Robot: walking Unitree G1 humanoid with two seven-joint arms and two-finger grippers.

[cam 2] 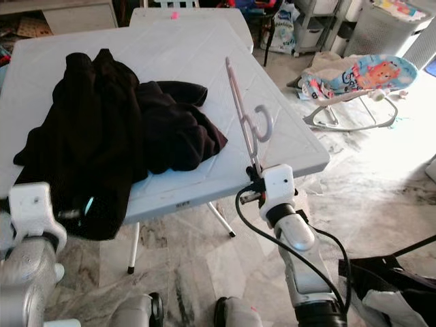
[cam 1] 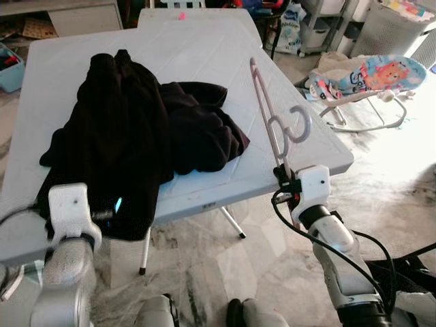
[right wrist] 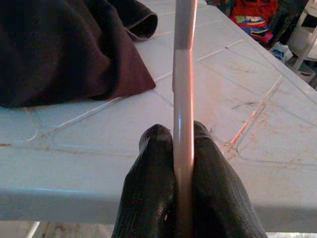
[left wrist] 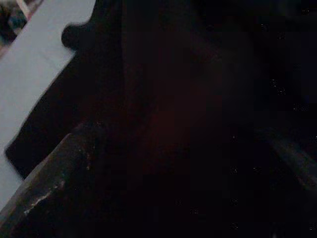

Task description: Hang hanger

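While clamped on pale hanger (cam 1: 274, 122), right claw (right wrist: 182, 141) above table (cam 1: 204, 54).

Your right gripper (right wrist: 184, 144) sits at the near right edge of the white plastic folding table (cam 1: 197, 54), clamping the pale plastic hanger (cam 1: 276, 126), which rises ahead. Left of it lies the black crumpled garment (cam 1: 136, 136); your left gripper meets it.

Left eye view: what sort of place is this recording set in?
Probably a lived-in family home: a baby bouncer on the marble floor, a folding table with dark clothing, and storage shelves behind.
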